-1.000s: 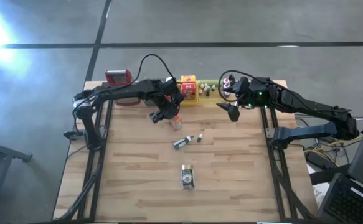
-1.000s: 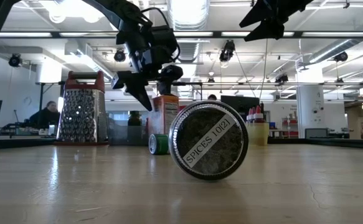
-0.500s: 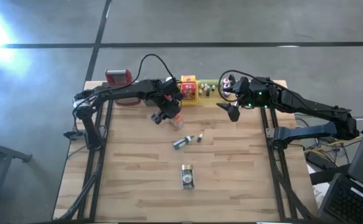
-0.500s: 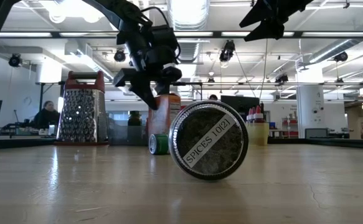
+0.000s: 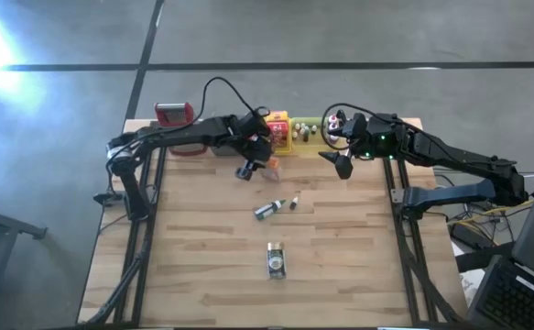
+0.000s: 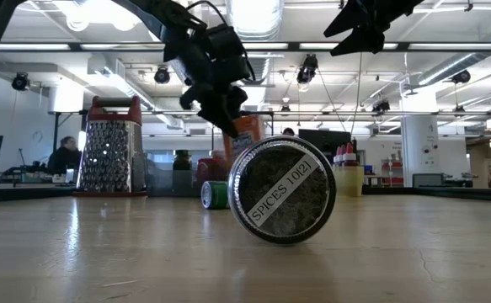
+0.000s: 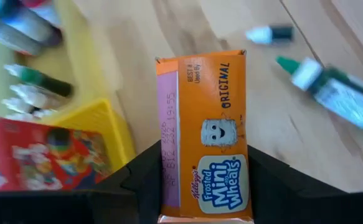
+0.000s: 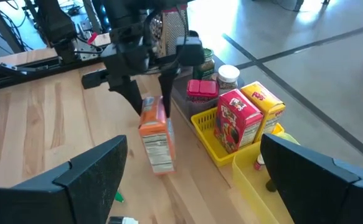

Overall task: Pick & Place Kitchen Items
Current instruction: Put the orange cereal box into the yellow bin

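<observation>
The left pincer [image 5: 248, 163] is pinching an orange cereal box [image 7: 204, 134] by its two long sides, the dark fingers [image 7: 141, 186] squeezing it near one end so that it hangs clear of the tabletop [image 5: 202, 266] and tilted, which looks like a carry toward the yellow tray [image 8: 207, 127] at about 12 o'clock of the tabletop in the overhead view. That tray already holds a red box [image 8: 235, 118] and a yellow box [image 8: 265, 102] standing upright side by side, so a slot just beside them seems the likely goal. The orange box reads "Kellogg's Frosted Mini Wheats", "ORIGINAL" and a best-by stamp too small to read surely. The right pincer [image 5: 343, 166] hovers with its fingers spread wide and empty, at about 1 o'clock near the green tray [image 5: 310, 130], apparently waiting. Left loose near the centre are a green-capped bottle [image 5: 266, 210] lying on its side and a tiny bottle [image 5: 295, 202] just beside it; at 6 o'clock from them lies a round tin [image 6: 282, 190] on its edge, its lid labelled "SPICES 10(2)". A metal grater [image 6: 110, 160] stands at 11 o'clock
</observation>
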{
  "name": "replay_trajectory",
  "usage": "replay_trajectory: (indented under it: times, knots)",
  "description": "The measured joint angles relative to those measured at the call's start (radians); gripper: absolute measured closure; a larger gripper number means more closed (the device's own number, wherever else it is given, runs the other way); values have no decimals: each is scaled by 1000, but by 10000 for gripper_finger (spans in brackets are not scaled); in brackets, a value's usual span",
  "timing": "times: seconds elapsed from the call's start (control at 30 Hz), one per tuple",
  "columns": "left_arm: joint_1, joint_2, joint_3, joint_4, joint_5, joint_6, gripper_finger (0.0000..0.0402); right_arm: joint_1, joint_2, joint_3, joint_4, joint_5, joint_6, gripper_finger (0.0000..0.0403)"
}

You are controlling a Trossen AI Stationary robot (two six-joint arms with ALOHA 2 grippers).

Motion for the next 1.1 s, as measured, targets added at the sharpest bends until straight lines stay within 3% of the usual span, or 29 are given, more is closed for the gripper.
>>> replay_trajectory:
  times: [0.1,0.33,0.57,0.8,1.1]
  knots:
    - [0,-6,0,59,-6,-51,214,0,0,0,0,0,4,39]
    - [0,-16,0,193,-131,-79,213,0,0,0,0,0,2,39]
    - [-3,-18,55,189,-204,-71,215,0,0,0,0,0,1,39]
    - [-3,-19,120,120,-220,-90,216,0,0,0,0,0,0,39]
    - [-9,-17,32,139,-208,-160,215,0,0,0,0,0,2,39]
